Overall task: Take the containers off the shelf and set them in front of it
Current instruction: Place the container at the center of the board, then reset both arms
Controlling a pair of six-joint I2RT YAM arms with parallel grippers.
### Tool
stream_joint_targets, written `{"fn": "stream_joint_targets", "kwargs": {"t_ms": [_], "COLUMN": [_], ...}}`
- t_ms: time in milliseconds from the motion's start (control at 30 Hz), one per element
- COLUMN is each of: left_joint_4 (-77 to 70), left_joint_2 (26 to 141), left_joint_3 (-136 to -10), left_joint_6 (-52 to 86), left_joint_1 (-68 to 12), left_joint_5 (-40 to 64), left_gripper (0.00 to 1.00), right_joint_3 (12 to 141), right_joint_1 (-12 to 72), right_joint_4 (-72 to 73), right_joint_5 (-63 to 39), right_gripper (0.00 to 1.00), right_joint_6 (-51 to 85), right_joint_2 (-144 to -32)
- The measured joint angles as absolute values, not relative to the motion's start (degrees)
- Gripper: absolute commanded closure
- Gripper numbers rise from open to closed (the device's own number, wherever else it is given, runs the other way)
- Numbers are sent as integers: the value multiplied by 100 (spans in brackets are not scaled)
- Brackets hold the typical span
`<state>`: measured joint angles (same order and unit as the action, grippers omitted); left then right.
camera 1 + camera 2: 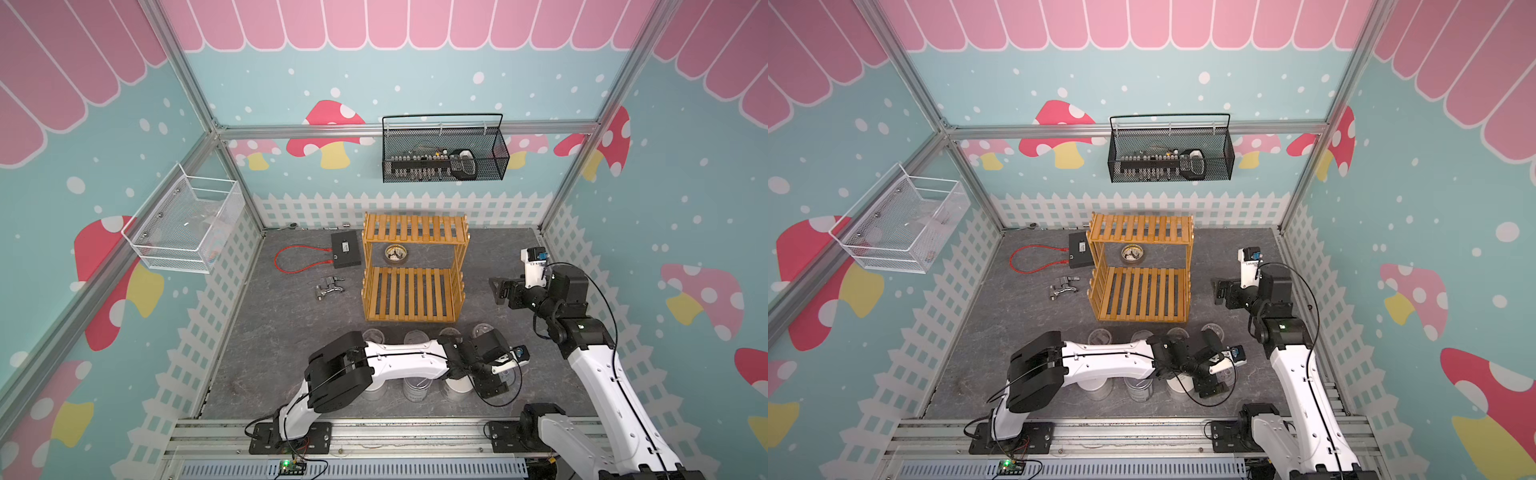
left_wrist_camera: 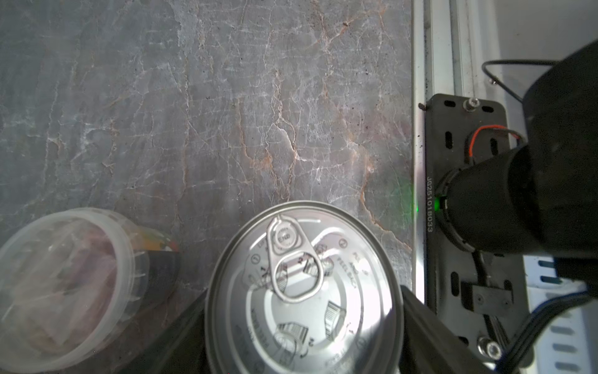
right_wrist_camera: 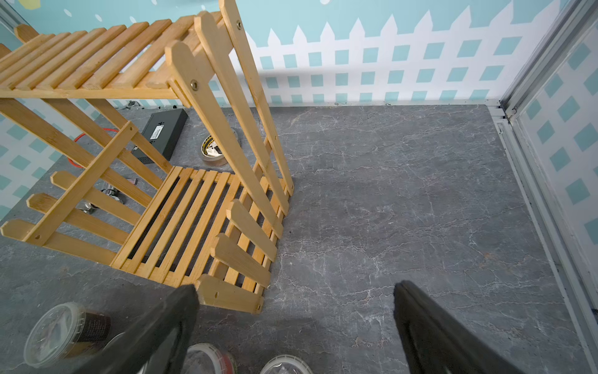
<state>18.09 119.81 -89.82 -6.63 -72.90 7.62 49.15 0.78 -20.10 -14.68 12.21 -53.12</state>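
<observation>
The shelf (image 1: 415,270) (image 3: 181,226) of yellow wooden slats stands mid-table with both tiers bare. In front of it is a row of clear tubs (image 1: 415,336) (image 3: 58,333), and nearer still a row of cans (image 1: 415,388) partly under my left arm. My left gripper (image 1: 492,386) (image 2: 304,291) is at the right end of that row, one finger on each side of a silver pull-tab tin (image 2: 301,291). The tin's lid hides whether the fingers touch it. A clear tub (image 2: 64,291) sits beside the tin. My right gripper (image 1: 496,291) (image 3: 296,327) hangs open and empty to the right of the shelf.
A tape roll (image 1: 395,253) lies on the table behind the shelf. To the shelf's left are a black box (image 1: 345,249) with a red cable loop and a metal tap (image 1: 328,286). A black wire basket (image 1: 444,153) and a white mesh basket (image 1: 187,224) hang on the walls.
</observation>
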Motion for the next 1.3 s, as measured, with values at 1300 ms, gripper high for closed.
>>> {"fn": "stream_joint_targets", "kwargs": {"t_ms": [1300], "left_joint_4": [1361], "left_joint_2": [5234], "left_joint_3": [-4355], "left_joint_6": [1507], "left_joint_1": [-1723], "left_joint_5": [937], "left_gripper": [6], "right_joint_3": [3664], "right_joint_1": [-279], "right_joint_4": [-572], "right_joint_5": [-681], "right_gripper": [1], "right_joint_6": [1616], "right_joint_2": [-5732]}}
